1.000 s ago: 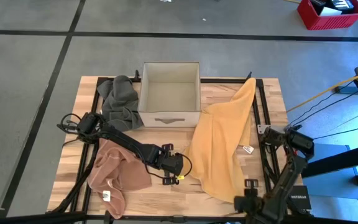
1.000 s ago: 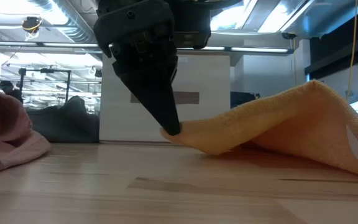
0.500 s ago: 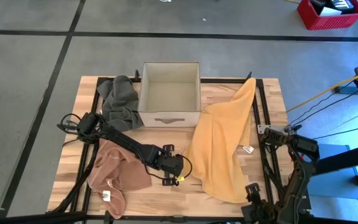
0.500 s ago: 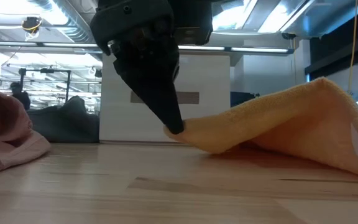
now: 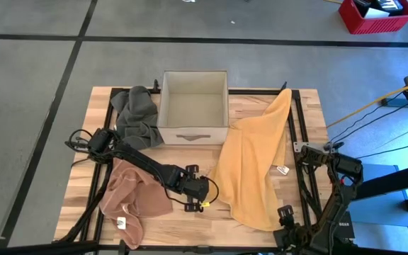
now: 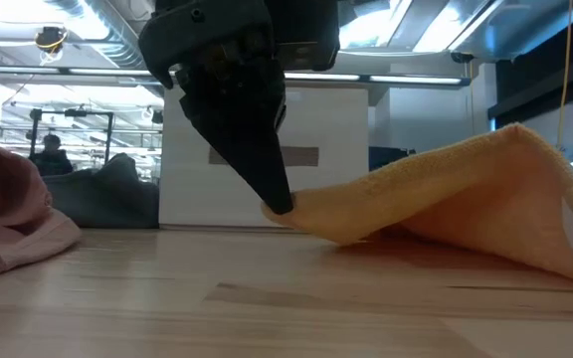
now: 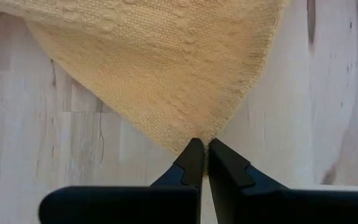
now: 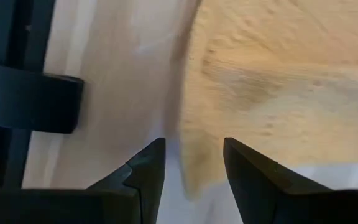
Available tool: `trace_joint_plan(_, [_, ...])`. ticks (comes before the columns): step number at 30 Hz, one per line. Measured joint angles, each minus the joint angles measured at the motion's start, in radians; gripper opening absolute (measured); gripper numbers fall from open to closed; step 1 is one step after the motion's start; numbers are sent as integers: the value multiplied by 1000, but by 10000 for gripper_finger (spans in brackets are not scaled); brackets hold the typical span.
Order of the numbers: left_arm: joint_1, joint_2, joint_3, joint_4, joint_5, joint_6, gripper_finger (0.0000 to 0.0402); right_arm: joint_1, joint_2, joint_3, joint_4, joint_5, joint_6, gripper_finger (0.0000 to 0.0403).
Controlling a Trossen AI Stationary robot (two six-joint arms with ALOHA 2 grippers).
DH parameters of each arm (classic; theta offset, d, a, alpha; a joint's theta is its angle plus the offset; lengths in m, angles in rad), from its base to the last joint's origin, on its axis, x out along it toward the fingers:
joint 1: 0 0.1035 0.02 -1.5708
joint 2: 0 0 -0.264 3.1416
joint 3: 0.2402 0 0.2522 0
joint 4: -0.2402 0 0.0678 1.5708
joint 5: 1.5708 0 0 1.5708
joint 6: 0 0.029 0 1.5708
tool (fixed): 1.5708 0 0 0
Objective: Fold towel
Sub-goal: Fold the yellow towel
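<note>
yellow towel (image 5: 252,166): lying spread on the table (image 5: 299,198), running from the 1 o'clock corner beside the box down to about 5 o'clock; crumpled, not folded; one corner lifted off the wood at the left hand.
left hand (image 5: 205,190): sitting low near table centre, slightly toward 6 o'clock; fingers (image 7: 192,163) clenched together on the towel's pointed corner, pinching it just above the wood; seen in the low view as a dark wedge with the cloth tip at its point (image 6: 281,206).
right hand (image 5: 283,212): hovering at the table's 5 o'clock edge, over the towel's near hem; fingers (image 8: 146,168) standing apart with the hem showing between them, not touching cloth as far as the pictures are showing.
box (image 5: 193,106): white, open-topped, sitting at 12 o'clock, touching the towel on its 3 o'clock side.
grey cloth (image 5: 137,115): bunched just beside the box at 10 o'clock.
pink cloth (image 5: 129,195): crumpled at 7 o'clock, partly under the left arm.
table: light wood planks, black frame rails showing along both sides.
</note>
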Motion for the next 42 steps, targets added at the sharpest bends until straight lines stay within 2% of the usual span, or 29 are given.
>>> trace_joint_plan(2, [0,0,0,1,0,-6,4,1,0,-13,12,14,9,163])
trace_joint_plan(5, [-1,0,0,0,0,-14,4,1,0,-14,-6,103,42,137])
trace_joint_plan(7, [-1,0,0,0,-15,-2,4,0,0,-14,-5,159,57,102])
trace_joint_plan(10, [-7,0,0,-3,-60,-14,4,0,0,-14,-34,159,81,30])
trace_joint_plan(12, [-19,-1,4,-11,-68,-9,4,1,0,-6,-70,152,129,12])
trace_joint_plan(17, [-72,-14,107,-126,-88,5,4,2,-1,131,-277,274,201,10])
trace_joint_plan(22, [-140,-65,260,-248,-190,26,4,1,-15,357,-541,450,277,10])
trace_joint_plan(29, [-216,-170,444,-260,-404,196,4,0,-108,548,-551,712,261,7])
trace_joint_plan(35, [-203,-257,534,-251,-463,297,4,0,-174,668,-549,827,205,5])
trace_joint_plan(42, [-164,-355,592,-168,-529,399,4,0,-237,832,-549,936,7,4])
